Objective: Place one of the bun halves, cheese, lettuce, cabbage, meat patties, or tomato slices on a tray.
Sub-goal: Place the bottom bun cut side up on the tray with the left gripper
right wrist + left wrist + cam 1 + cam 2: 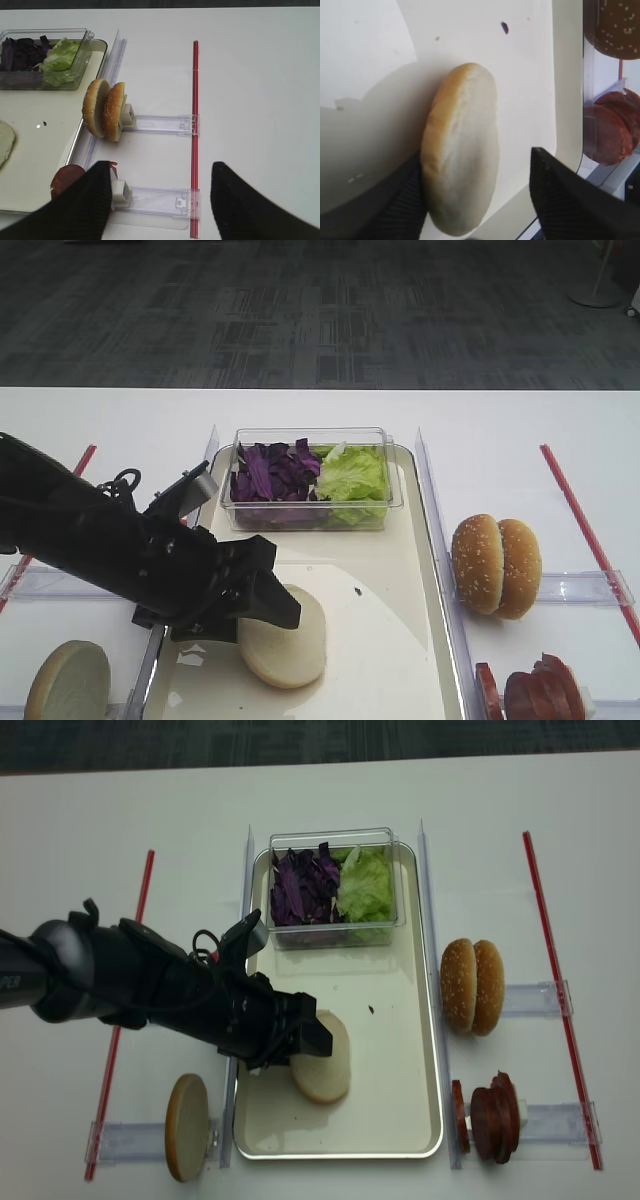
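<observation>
the bun half (322, 1057) sits tilted on its edge on the tray (400, 1020), between the left gripper's (477, 200) spread fingers (560, 195) — one touches its crust, the other stands clear. likely light, soft, squashable — best held gently by the crust edges.

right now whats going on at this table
The left gripper is over the tray with its jaws spread on either side of a bun half that sits tilted on its edge on the tray; one jaw looks to be touching the bun's edge, the other is apart from it. The right gripper hangs open over the table, holding nothing. A tub of cabbage and lettuce sits at the tray's far end.
</observation>
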`<action>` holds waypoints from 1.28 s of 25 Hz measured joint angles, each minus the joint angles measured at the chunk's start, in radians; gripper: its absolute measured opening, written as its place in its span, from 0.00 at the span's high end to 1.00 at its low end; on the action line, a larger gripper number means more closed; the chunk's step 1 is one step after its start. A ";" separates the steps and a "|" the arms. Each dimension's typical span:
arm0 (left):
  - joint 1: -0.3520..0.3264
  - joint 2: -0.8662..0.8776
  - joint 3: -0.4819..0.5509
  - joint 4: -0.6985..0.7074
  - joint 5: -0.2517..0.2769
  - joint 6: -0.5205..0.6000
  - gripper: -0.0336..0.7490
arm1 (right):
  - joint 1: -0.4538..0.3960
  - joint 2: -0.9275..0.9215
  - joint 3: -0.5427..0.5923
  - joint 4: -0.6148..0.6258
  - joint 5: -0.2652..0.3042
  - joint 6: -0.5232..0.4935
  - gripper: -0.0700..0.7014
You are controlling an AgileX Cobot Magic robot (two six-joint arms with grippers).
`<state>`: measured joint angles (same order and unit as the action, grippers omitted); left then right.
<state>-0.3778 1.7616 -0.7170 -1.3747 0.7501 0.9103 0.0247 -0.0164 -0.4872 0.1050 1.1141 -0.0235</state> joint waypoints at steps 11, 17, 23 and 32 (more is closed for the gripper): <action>0.000 0.000 0.000 0.002 0.015 0.000 0.39 | 0.000 0.000 0.000 0.000 0.000 0.000 0.31; 0.000 0.000 0.000 0.002 0.038 0.000 0.32 | 0.000 0.000 0.000 0.000 0.000 0.000 0.31; -0.007 0.000 -0.012 0.019 0.031 -0.011 0.31 | 0.000 0.000 0.000 0.000 0.000 0.000 0.31; -0.089 0.000 -0.079 0.183 -0.047 -0.175 0.31 | 0.000 0.000 0.000 0.000 0.000 0.000 0.31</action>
<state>-0.4671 1.7616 -0.7957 -1.1914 0.7027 0.7352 0.0247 -0.0164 -0.4872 0.1050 1.1141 -0.0235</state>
